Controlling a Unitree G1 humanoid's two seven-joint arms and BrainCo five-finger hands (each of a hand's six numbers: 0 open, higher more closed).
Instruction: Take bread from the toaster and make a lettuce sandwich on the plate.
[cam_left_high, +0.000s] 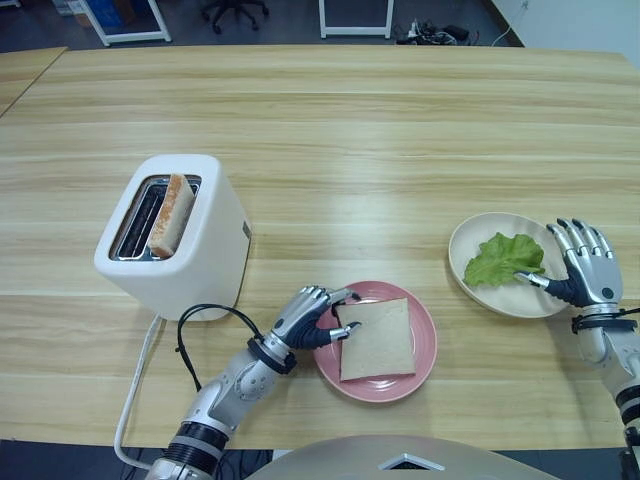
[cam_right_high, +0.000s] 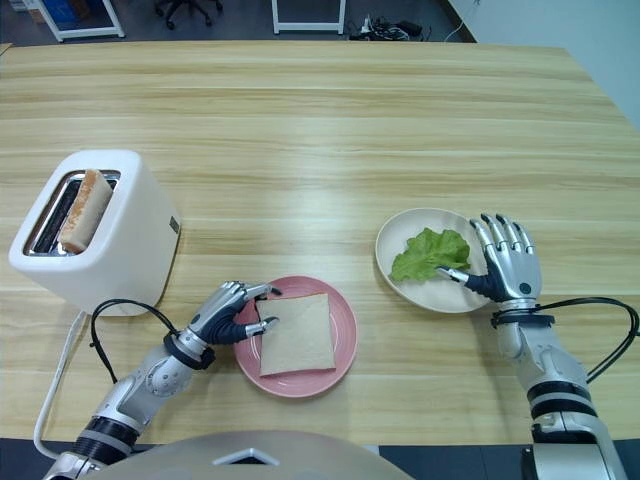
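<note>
Left hand (cam_left_high: 312, 318) releases bread (cam_left_high: 377, 338) at left rim of pink plate (cam_left_high: 427, 342).

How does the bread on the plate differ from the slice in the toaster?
The plate slice lies flat on the pink plate; the toaster slice stands on edge in the toaster. The plate slice looks pale, the toaster slice browned. The left hand is by the plate slice only. Both are bread.

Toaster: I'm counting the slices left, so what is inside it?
One browned bread slice stands in one slot of the toaster, its top poking out. Its lower part is hidden by the housing. The other slot looks dark; its bottom cannot be seen.
</note>
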